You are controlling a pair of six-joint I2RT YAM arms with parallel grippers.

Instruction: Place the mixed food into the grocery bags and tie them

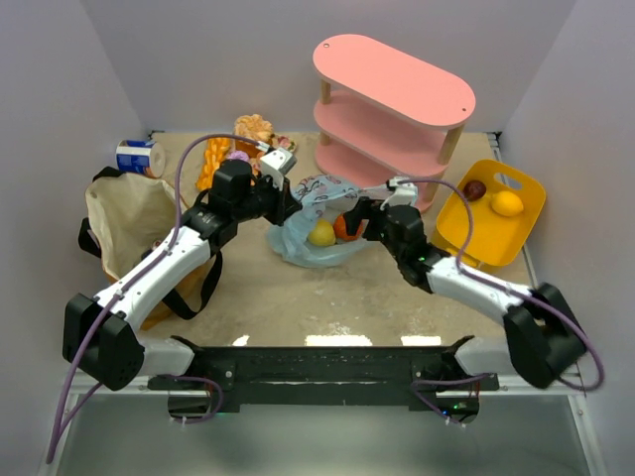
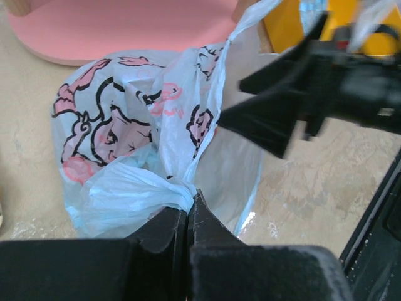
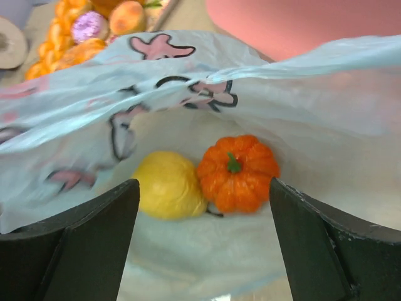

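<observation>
Plastic bag (image 1: 313, 226) mid-table holds a yellow fruit (image 3: 168, 185) and an orange pumpkin (image 3: 237, 172); not tied. Left gripper (image 2: 189, 207) pinches its twisted handle (image 2: 166, 187), right gripper (image 3: 200, 210) spread at the mouth. Farther right, basket (image 1: 521, 238) holds a plum (image 1: 475, 188) and a lemon (image 1: 507, 203): packing looks unfinished.

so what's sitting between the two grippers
The light-blue plastic bag, holding a yellow fruit and a small orange pumpkin; the top view shows it.
</observation>
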